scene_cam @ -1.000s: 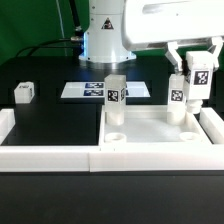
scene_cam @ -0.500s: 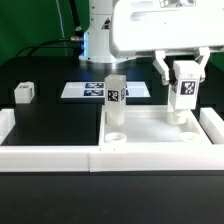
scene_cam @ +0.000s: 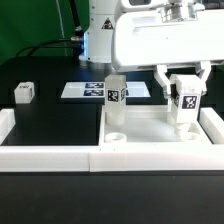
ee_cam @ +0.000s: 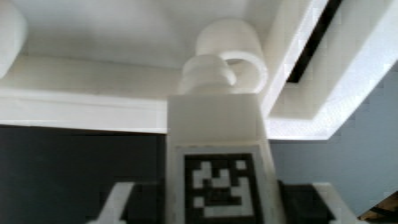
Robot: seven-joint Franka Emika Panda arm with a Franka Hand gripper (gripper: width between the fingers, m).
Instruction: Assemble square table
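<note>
The white square tabletop (scene_cam: 150, 128) lies tray-side up at the exterior view's right. One tagged leg (scene_cam: 115, 96) stands upright in its far left corner. My gripper (scene_cam: 186, 97) is shut on a second tagged leg (scene_cam: 186, 108) and holds it upright over the near right corner, its lower end at the tray. In the wrist view the held leg (ee_cam: 221, 130) runs from my gripper (ee_cam: 217, 205) toward the tray corner (ee_cam: 107, 80), and its round end (ee_cam: 224, 62) sits there. Another leg (scene_cam: 24, 93) lies loose at the far left.
The marker board (scene_cam: 88, 90) lies flat behind the tabletop, next to the robot base (scene_cam: 100, 40). A long low white border wall (scene_cam: 60, 158) runs along the front and up both sides. The black table (scene_cam: 55, 115) shows between the loose leg and the tabletop.
My gripper has moved slightly to the exterior view's left and down with the leg. The leg is still upright and now sits lower at the tray's near right corner.
</note>
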